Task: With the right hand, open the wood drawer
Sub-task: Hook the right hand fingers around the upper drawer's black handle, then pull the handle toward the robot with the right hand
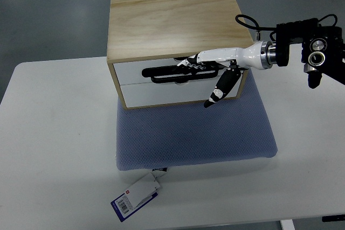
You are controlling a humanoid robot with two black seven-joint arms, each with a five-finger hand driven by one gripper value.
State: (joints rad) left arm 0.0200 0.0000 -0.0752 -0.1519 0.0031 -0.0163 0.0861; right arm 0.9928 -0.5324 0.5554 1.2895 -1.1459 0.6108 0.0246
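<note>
From the top view, my right hand (207,71) reaches in from the right with its fingers (190,65) spread open at the black handle (161,72) of the upper wood drawer (135,74), thumb hanging loose below, ready to pull the drawer, which looks shut, toward the near side over the blue cushion (188,133).

One wooden box (172,22), two drawers (161,68), one cushion (194,133), one tag (137,196), one table (54,144), one hand (207,71).

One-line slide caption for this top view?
Right hand reaching the black handle of the closed upper drawer of a wooden drawer box on a blue cushion.
</note>
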